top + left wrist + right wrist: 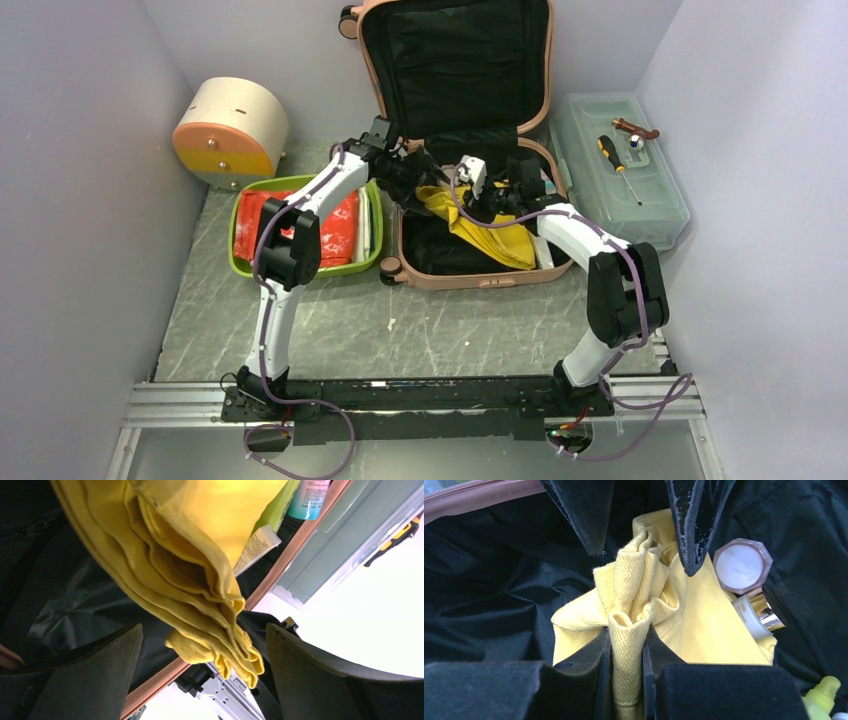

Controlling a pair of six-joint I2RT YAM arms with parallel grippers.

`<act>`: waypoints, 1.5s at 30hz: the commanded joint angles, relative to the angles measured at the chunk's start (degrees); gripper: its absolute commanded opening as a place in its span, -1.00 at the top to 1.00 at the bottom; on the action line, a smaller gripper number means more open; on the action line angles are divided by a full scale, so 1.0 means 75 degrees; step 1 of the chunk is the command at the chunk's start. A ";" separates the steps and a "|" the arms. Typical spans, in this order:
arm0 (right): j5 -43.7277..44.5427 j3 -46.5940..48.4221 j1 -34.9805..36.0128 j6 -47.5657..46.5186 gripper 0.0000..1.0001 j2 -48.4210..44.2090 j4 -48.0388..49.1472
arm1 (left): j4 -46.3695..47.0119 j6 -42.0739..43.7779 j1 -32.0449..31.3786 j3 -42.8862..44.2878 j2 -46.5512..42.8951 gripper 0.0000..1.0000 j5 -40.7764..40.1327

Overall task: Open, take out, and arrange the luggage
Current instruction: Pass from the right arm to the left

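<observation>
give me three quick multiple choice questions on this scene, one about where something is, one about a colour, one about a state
1. The screwdriver lies: A in the green tray; B on the toolbox lid; C on the cream box.
2. The cloth pinched by the right gripper is: A yellow; B red; C blue.
3. The luggage is: A shut and lying flat; B shut and upright; C open, lid raised.
Answers: 1 B, the top view shows it on the lid at right. 2 A, the right wrist view shows yellow fabric in its grip. 3 C, black lining of both halves shows.
</observation>
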 commanded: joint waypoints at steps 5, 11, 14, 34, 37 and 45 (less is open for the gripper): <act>0.0169 -0.0032 -0.0403 0.0184 1.00 -0.0754 0.0525 | 0.0111 0.0373 -0.0193 0.0068 0.1235 -0.98 -0.1484; -0.0820 -0.0012 -0.0358 0.0026 1.00 -0.0780 0.0244 | 0.0069 0.0501 -0.0192 0.0095 0.1363 -0.98 -0.1730; -0.1149 -0.0037 -0.0298 -0.0112 1.00 -0.0835 0.0108 | 0.0095 0.0491 -0.0213 0.0123 0.1478 -0.98 -0.1733; -0.1625 0.0254 0.0135 0.0274 1.00 -0.1094 0.0007 | 0.1011 0.0771 -0.0607 -0.0081 0.1959 -0.98 -0.0976; -0.1637 0.0260 0.0204 0.0261 1.00 -0.1100 -0.0016 | 0.1260 0.0702 -0.0620 -0.0177 0.2006 -0.90 -0.0781; -0.1616 0.0423 0.0344 0.0385 1.00 -0.1087 -0.0104 | 0.1696 0.0669 -0.0632 -0.0447 0.2029 -0.33 -0.0456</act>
